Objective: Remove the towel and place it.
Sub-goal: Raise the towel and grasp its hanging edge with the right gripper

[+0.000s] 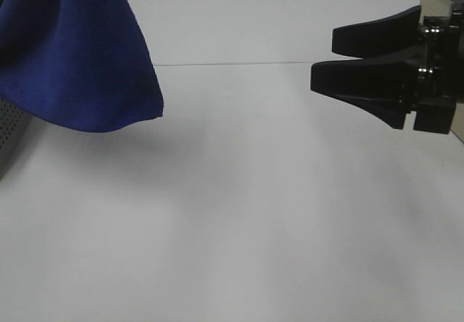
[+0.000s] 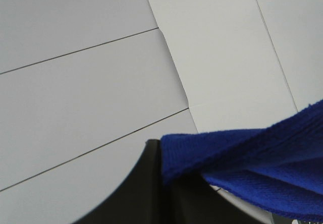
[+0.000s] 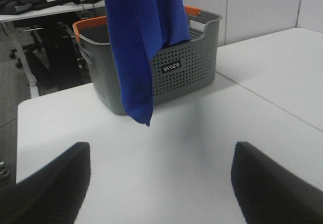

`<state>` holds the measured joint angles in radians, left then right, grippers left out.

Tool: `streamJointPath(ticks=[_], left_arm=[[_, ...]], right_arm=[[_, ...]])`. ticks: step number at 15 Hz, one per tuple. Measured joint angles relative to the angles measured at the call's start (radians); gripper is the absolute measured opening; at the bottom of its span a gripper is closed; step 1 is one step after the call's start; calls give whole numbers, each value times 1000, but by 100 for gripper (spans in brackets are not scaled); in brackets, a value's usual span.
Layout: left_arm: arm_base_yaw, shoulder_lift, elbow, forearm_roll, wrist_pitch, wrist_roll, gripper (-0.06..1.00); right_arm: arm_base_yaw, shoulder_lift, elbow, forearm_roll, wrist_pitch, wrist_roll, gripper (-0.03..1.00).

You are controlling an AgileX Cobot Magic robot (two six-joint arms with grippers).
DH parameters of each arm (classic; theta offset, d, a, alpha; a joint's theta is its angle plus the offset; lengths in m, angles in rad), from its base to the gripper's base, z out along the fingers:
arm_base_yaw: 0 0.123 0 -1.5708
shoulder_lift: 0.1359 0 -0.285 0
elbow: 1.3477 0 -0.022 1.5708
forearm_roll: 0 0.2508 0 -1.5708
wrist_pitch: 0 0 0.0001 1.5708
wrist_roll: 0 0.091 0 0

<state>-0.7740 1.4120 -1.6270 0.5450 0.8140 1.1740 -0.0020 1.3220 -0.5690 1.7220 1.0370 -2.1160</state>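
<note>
Royal-blue plush microfibre towel [image 1: 72, 54] hangs gripped by the left pincer [image 2: 166, 176], well ahead of the gaping right pincer [image 1: 324, 57].

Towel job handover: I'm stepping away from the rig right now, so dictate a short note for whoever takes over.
Left gripper: shut on the towel, with one edge pinched at the fingers.
Right gripper: open, empty, hanging over the right side of the table.
Towel: up in the air at the left, draping down beside the grey perforated basket; its lowest corner is clear of the table.
Done: towel is lifted and held.
Left: place it, probably on the bare table in front of the basket, then release.
</note>
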Motion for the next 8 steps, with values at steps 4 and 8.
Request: streamJointPath(ticks=[4,8], left_arm=[[-60,0,0,0,-13,0,0],[-65,0,0,0,-25,0,0]], right_arm=[[92,222,-122,16,78,-55,75],[254,376,-256,16,-15,-66,75]])
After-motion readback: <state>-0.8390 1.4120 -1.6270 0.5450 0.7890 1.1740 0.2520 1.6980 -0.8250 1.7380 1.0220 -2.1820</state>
